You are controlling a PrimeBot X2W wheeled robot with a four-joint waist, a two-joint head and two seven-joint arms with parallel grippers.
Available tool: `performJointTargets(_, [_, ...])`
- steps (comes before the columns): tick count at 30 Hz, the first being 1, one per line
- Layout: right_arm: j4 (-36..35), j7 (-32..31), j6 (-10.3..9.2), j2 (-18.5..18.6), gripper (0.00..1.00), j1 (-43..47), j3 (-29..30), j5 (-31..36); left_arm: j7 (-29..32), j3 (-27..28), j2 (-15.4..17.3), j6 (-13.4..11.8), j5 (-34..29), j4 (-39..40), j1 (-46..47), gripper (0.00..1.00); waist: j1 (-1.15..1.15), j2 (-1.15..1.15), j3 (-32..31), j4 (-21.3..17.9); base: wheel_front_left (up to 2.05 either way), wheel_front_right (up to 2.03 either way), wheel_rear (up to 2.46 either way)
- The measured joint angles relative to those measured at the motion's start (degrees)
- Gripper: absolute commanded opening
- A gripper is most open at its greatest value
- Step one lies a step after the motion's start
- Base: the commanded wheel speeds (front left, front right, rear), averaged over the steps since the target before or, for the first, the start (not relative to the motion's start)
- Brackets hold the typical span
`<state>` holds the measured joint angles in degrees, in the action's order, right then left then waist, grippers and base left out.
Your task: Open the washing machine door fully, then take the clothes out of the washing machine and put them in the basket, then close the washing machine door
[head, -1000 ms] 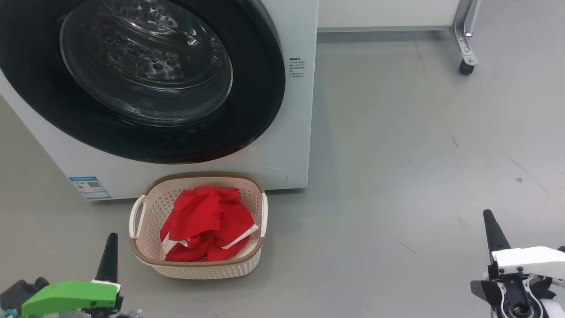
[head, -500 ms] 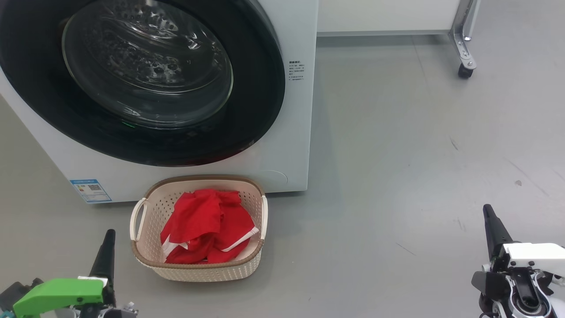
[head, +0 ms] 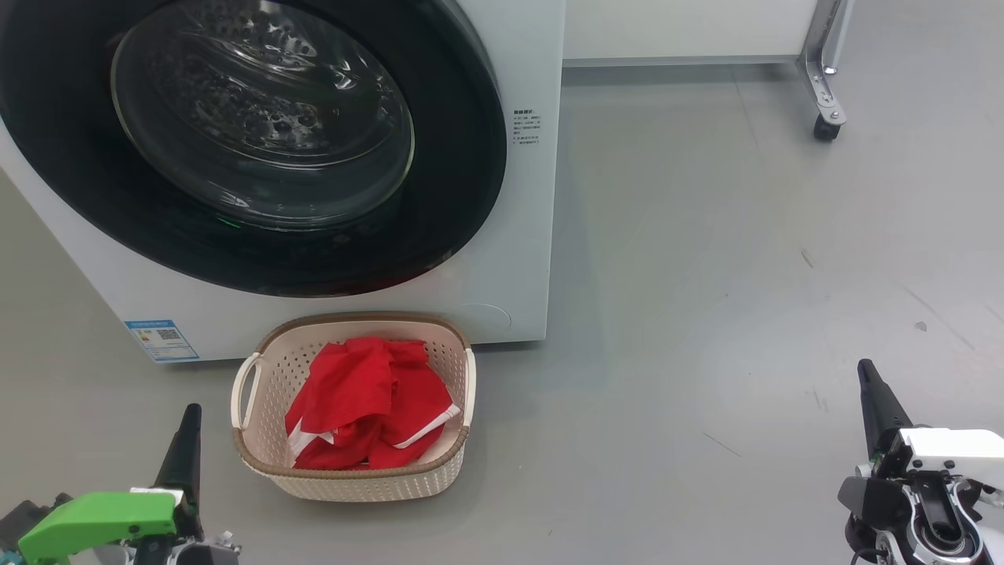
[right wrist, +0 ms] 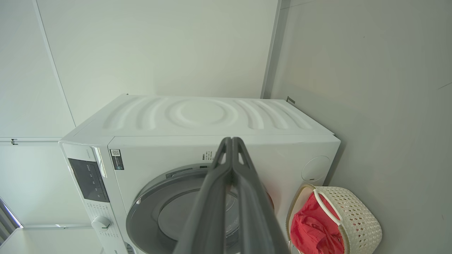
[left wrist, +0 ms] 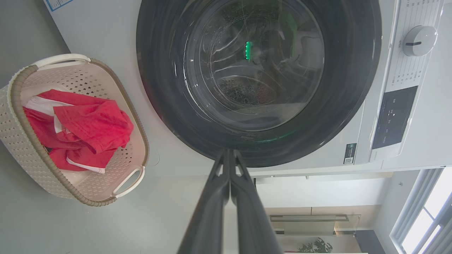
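Jaws: both pairs closed, empty.
Change: arms shifted only slightly.
Red white-trimmed clothes (head: 353, 400): inside cream perforated plastic basket (head: 361, 480).
Round black-rimmed glass door (head: 455, 196): shut on big white washing machine (head: 533, 259); task seems complete.

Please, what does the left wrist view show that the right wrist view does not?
The left wrist view gives the dimpled steel drum behind the glass of the round black-rimmed washing machine door, the small blue sticker and the shut left gripper. The right wrist view gives instead the ribbed white panel of the big white washing machine and the shut right gripper. Both give the cream perforated basket holding the bright red clothes, and the round white dial.
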<state>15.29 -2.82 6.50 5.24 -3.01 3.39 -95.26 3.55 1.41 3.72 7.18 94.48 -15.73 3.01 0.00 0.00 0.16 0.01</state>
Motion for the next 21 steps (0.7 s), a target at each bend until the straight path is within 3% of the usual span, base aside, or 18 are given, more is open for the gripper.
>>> performJointTargets(21, [0.31, -0.15, 0.16, -0.05, 0.00, -0.07, 0.10, 0.00, 0.00, 0.08, 0.01, 0.00, 0.00, -0.18, 0.04, 0.00, 0.00, 0.00, -0.01, 0.00, 0.00, 0.00, 0.00])
